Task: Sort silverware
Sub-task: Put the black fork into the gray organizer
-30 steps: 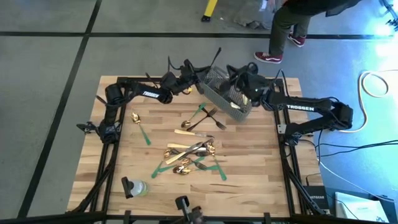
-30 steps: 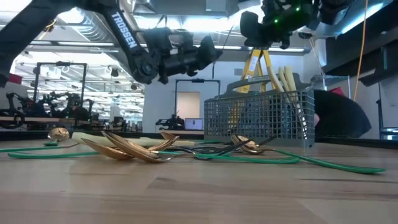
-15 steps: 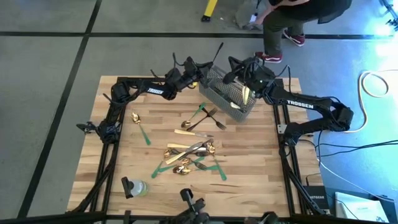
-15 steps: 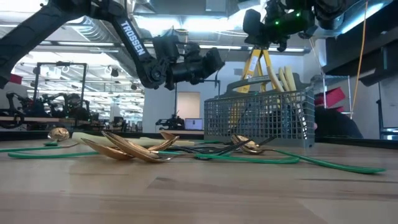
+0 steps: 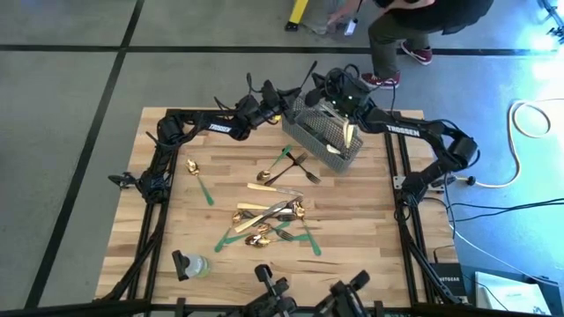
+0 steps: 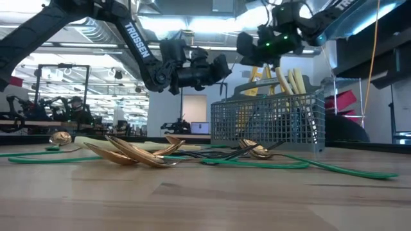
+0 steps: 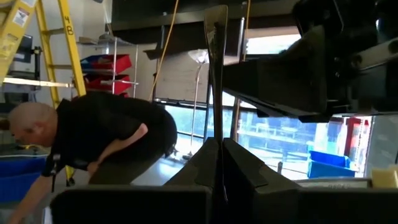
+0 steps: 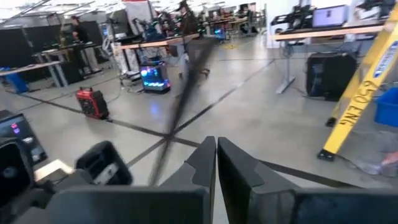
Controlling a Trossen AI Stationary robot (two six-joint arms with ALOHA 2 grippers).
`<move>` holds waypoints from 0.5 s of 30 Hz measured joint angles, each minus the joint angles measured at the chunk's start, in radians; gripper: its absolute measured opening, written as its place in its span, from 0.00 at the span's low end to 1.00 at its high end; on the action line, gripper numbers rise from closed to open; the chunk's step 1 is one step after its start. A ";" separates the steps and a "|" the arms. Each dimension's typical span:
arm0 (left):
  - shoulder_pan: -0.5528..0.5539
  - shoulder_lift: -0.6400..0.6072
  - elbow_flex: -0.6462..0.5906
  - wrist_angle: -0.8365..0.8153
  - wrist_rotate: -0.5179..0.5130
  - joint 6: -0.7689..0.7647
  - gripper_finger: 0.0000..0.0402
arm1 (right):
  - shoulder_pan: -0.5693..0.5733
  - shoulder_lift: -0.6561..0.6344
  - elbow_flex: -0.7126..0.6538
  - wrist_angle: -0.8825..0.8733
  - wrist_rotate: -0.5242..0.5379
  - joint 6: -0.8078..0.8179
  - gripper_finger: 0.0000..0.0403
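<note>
Low view: gold spoons (image 6: 131, 153) lie heaped nearest on the tabletop (image 6: 205, 199); behind them, cream-handled knives (image 6: 290, 82) stand upright in the mesh basket (image 6: 266, 122) near the far edge. High view adds loose forks (image 5: 291, 165) mid-table. Left gripper (image 5: 280, 93) pinches a dark fork (image 7: 214, 74), held upright. Right gripper (image 5: 324, 84) is shut and empty above the basket.

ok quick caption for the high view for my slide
Both grippers are above the mesh basket; the left gripper holds a dark fork, the right gripper is empty.
</note>
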 joint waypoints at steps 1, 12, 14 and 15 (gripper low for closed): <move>0.000 0.000 0.000 -0.001 -0.001 0.000 0.00 | 0.001 0.015 0.012 -0.002 -0.001 0.000 0.00; -0.002 0.003 0.000 0.011 -0.002 -0.023 0.00 | 0.000 0.051 0.044 -0.005 -0.006 0.016 0.00; -0.002 0.003 -0.001 0.011 0.000 -0.022 0.00 | 0.001 0.051 0.044 0.000 -0.019 0.017 0.00; -0.002 0.003 -0.001 0.011 0.002 -0.017 0.00 | 0.001 0.051 0.044 0.004 -0.027 0.022 0.00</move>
